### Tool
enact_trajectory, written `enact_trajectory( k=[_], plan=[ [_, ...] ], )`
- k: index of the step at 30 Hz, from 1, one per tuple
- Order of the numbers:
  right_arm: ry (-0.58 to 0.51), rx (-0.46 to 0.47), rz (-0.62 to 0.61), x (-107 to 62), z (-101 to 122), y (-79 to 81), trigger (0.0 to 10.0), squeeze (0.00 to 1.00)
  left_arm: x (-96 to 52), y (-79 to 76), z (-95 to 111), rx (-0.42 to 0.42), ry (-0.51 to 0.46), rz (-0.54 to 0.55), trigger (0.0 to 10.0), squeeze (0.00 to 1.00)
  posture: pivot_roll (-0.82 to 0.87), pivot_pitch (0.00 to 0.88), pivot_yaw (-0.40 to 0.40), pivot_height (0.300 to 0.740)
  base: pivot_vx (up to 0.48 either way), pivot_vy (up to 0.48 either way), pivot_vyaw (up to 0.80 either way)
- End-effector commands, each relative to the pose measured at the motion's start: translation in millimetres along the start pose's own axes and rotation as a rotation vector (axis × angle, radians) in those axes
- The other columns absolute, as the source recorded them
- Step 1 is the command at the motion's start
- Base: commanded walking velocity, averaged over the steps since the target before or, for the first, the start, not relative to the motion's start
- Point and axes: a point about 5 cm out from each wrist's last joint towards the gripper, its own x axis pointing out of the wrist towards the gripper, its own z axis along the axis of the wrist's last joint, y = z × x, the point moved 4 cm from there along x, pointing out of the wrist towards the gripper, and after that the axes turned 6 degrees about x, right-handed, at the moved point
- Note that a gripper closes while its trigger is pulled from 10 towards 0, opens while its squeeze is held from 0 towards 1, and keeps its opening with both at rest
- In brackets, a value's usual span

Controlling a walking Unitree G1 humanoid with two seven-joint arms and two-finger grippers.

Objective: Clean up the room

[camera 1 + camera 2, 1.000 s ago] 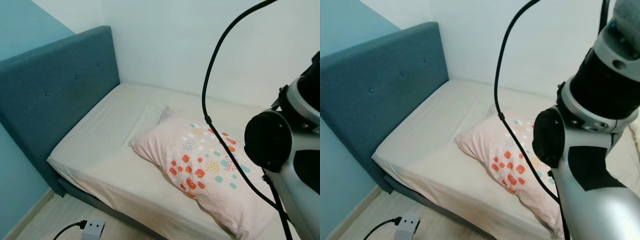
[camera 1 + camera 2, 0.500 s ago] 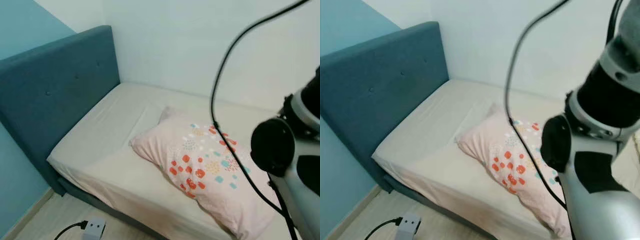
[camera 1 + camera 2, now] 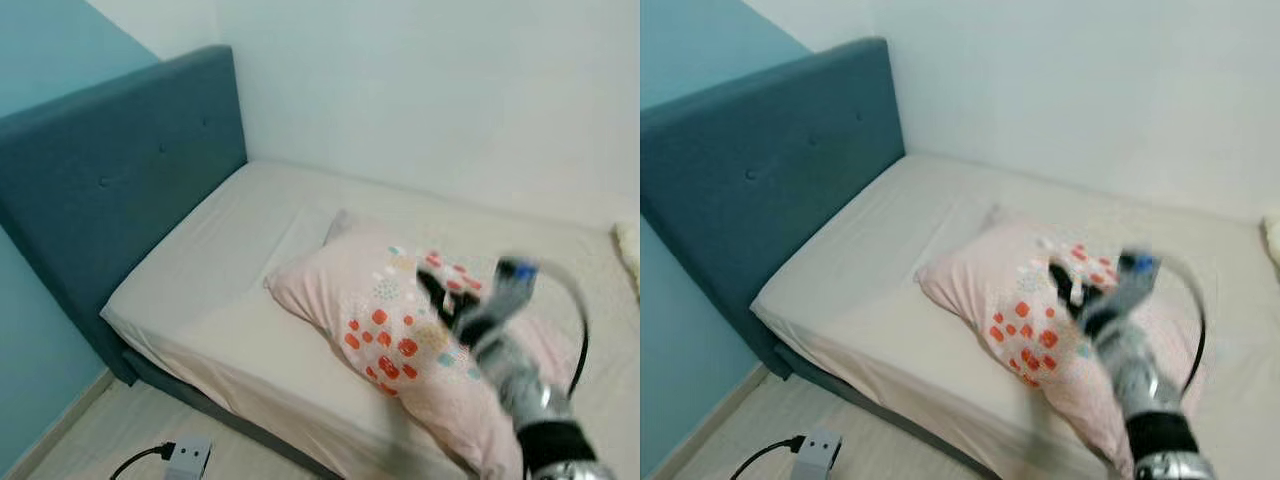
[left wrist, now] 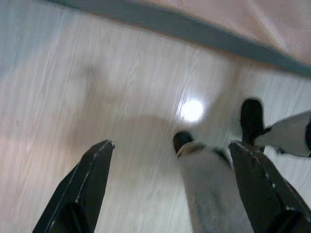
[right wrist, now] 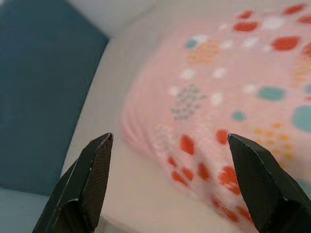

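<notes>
Right wrist view: right claw (image 5: 167, 187) wide open, empty, over patterned pillow (image 3: 400, 330) lying askew mid-bed (image 3: 200, 290) | step: reaching for pillow | next: lower, close on edge | left claw (image 4: 170, 189) open, idle above floor (image 4: 97, 97)

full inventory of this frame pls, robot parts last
pillow: 1, pink with red, teal and white spots, lying on the mattress, slanted
mattress: 1, cream sheet, against the white wall
headboard: 1, teal, buttoned, at the bed's end on the robot's left
cream item: 1, at the bed's far right edge, too cropped to identify
left wrist camera mount: 1, white with black cable, above the wood floor beside the bed
right gripper: fingers open, over the pillow, blurred
left gripper: fingers open, hanging idle above the floor
</notes>
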Motion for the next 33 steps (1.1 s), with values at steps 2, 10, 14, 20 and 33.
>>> enact_trajectory(
  k=[2, 10, 14, 20, 33],
  plan=[
    [0.030, 0.007, -0.059, -6.3, -19.8, -16.9, 10.0, 0.00, 0.8, -1.0, 2.0, -0.038, -0.004, 0.011, 10.0, 0.00, 0.03, 0.000, 0.001, 0.730, 0.000, 0.000, 0.00],
    [0.134, -0.030, -0.090, -14.5, -60.0, -25.1, 10.0, 0.00, 3.7, 10.4, 28.5, -0.101, -0.075, 0.066, 10.0, 0.00, 0.03, 0.000, -0.004, 0.730, 0.000, 0.000, -0.38],
    [0.214, -0.100, -0.019, -13.7, -87.6, -10.2, 10.0, 0.00, 3.6, 23.3, 50.5, -0.135, -0.142, 0.116, 10.0, 0.00, 0.03, 0.000, -0.007, 0.730, 0.273, 0.000, 0.00],
    [0.284, -0.198, 0.072, -13.3, -105.7, 5.8, 10.0, 0.00, 3.1, 28.7, 57.9, -0.147, -0.163, 0.135, 10.0, 0.00, 0.03, 0.000, -0.010, 0.730, 0.435, 0.000, 0.00],
    [0.435, -0.410, 0.142, -18.0, -131.6, 5.6, 10.0, 0.00, 2.1, 23.1, 32.0, -0.133, -0.091, 0.117, 10.0, 0.00, 0.03, 0.000, -0.032, 0.730, 0.361, 0.000, 0.27]
  ],
)
